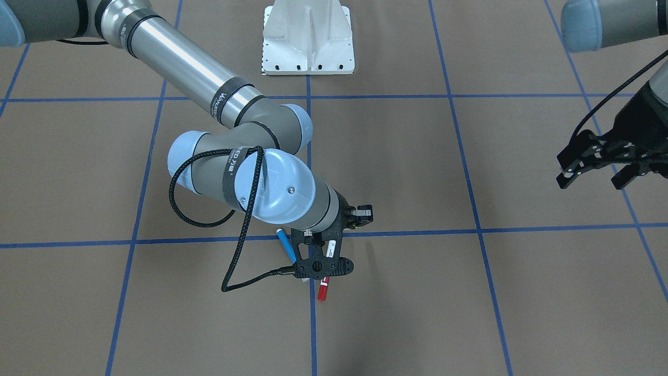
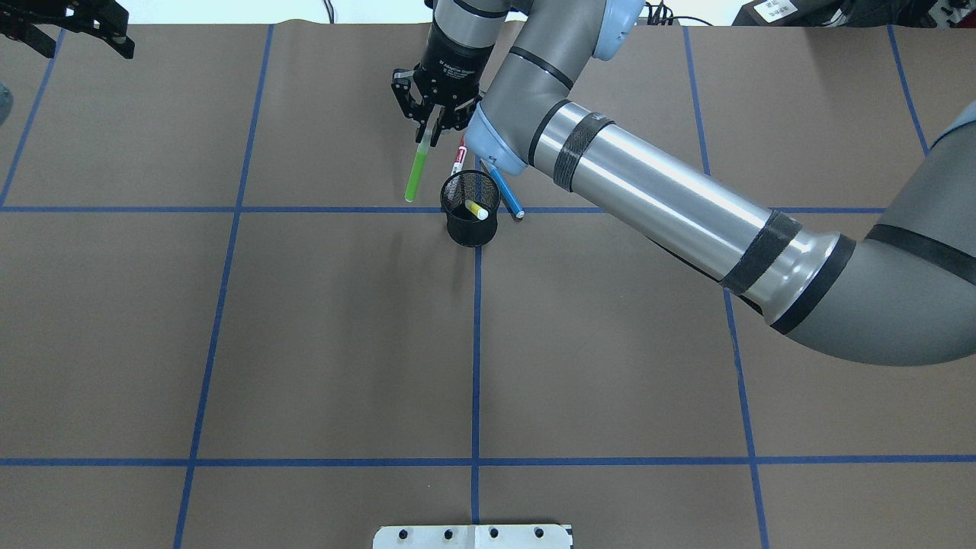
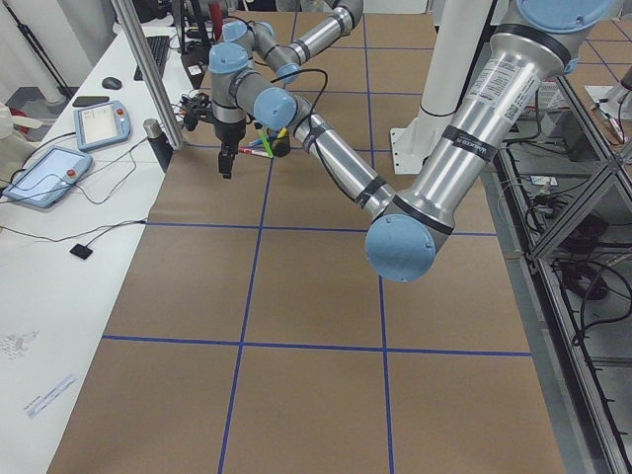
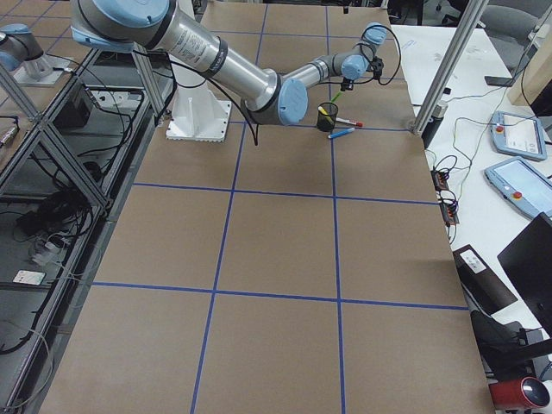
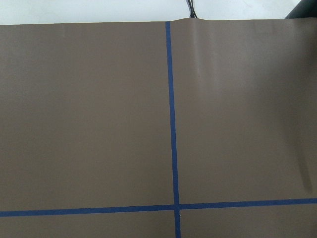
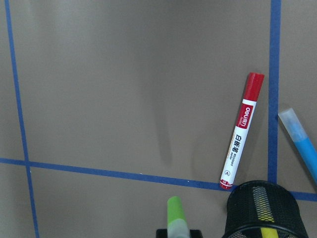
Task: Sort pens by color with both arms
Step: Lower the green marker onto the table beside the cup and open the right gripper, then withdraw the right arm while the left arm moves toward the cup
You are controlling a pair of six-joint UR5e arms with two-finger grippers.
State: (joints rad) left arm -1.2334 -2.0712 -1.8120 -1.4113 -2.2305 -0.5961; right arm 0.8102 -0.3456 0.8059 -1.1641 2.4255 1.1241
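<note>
My right gripper (image 2: 429, 136) is shut on the top end of the lime green pen (image 2: 417, 171), which hangs down just left of the black mesh cup (image 2: 471, 207). The green pen also shows at the bottom of the right wrist view (image 6: 176, 214). The yellow pen (image 2: 477, 210) stands inside the cup. The white pen with a red cap (image 6: 242, 131) and the blue pen (image 2: 505, 192) lie on the table beyond the cup. In the front view the right wrist hides the cup, and only the red cap (image 1: 323, 290), part of the white barrel and the blue pen (image 1: 286, 245) show. My left gripper (image 1: 600, 169) is open and empty, far off at the table's side.
The table is covered in brown paper (image 5: 89, 124) with blue tape grid lines (image 5: 171, 124). The white metal base (image 1: 308, 42) stands at the robot's side. Tablets and cables (image 3: 59, 168) lie on a white bench past the far edge.
</note>
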